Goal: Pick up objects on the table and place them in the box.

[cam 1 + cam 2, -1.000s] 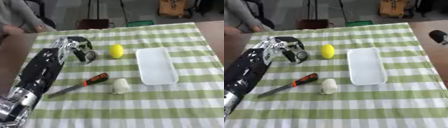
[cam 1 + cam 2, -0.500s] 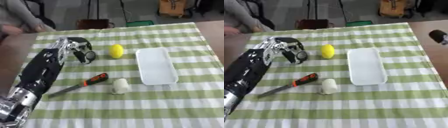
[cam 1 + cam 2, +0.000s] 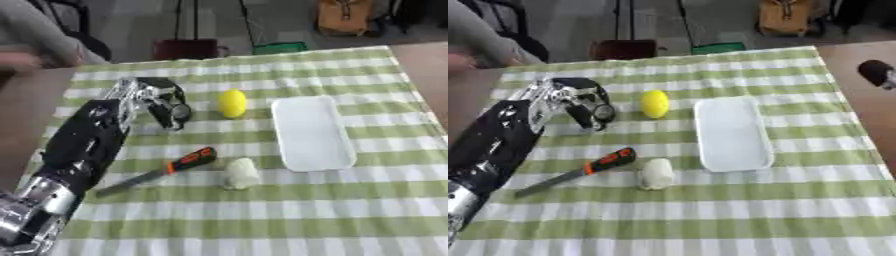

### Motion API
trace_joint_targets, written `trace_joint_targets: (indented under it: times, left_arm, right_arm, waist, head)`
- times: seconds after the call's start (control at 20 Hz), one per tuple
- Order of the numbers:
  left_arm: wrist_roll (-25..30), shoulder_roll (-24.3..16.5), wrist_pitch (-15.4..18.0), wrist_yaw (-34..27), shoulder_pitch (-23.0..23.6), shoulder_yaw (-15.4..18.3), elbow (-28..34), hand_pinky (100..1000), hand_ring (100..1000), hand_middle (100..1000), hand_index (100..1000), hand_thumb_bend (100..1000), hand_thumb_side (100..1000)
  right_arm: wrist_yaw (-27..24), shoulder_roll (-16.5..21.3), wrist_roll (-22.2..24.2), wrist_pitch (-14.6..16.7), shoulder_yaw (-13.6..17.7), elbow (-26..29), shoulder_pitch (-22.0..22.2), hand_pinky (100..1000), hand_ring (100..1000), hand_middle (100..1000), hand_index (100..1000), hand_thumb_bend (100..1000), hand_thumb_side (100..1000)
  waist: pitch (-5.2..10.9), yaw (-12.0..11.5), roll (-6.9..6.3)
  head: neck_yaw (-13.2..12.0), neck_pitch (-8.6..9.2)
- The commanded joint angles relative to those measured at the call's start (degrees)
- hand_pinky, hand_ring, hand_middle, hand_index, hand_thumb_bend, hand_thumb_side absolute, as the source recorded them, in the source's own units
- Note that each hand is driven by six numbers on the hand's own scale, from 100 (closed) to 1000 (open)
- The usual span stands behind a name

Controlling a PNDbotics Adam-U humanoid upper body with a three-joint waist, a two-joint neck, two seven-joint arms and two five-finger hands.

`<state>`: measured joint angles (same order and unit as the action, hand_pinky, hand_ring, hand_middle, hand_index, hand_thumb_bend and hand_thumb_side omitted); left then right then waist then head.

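Note:
My left hand (image 3: 150, 98) hangs over the table's left part, a little left of a yellow ball (image 3: 232, 103), its fingers curled downward. A small dark round shape (image 3: 179, 112) sits at the fingertips; I cannot tell whether it belongs to the hand. A knife with an orange and black handle (image 3: 191, 160) lies in front of the hand, its blade pointing to the lower left. Beside the handle lies a white roll (image 3: 241, 173). The white shallow box (image 3: 311, 133) lies right of the ball. A dark part of my right hand (image 3: 875, 72) shows at the right edge.
The table has a green and white checked cloth (image 3: 262, 215). My left forearm (image 3: 79, 150) lies across the table's left side. A person's sleeve (image 3: 39, 40) shows at the far left corner. A brown surface (image 3: 859, 55) adjoins the cloth on the right.

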<state>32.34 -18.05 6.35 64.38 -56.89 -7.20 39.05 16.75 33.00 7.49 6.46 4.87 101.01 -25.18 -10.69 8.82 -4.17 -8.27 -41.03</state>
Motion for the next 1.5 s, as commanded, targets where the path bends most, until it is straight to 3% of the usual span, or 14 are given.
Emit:
trace_joint_targets:
  times: [0.05,0.5,1.05,1.5]
  left_arm:
    - [-0.82,-0.76,-0.2,0.7,-1.06,0.34,0.48,825,824,842,796,252,214]
    - [-0.34,-0.9,-0.25,0.76,-1.17,0.39,0.63,826,822,839,732,222,185]
    - [-0.37,-2.89,-0.5,-2.51,-2.89,-0.29,10.31,822,812,839,724,216,177]
    - [2.01,3.43,3.23,-5.32,-5.16,-5.1,16.77,818,807,838,717,203,183]
  right_arm:
    - [-0.17,0.93,0.09,0.13,0.28,0.33,-0.82,529,588,666,853,700,521]
    - [-0.17,0.87,0.07,0.23,0.43,0.22,-0.81,530,588,666,854,700,523]
    - [-0.12,0.82,0.05,0.33,0.51,0.03,-0.8,531,589,668,854,701,525]
    - [-0.29,0.43,0.54,0.57,0.0,-0.17,-1.3,532,589,668,855,702,523]
  waist:
    - [0.78,0.03,0.18]
    - [0.88,0.04,0.21]
    - [1.47,-0.13,0.38]
    - [1.66,1.12,0.76]
  head:
    - [-0.06,0.45]
    - [0.09,0.47]
    - [0.32,0.27]
    - [-0.33,0.23]
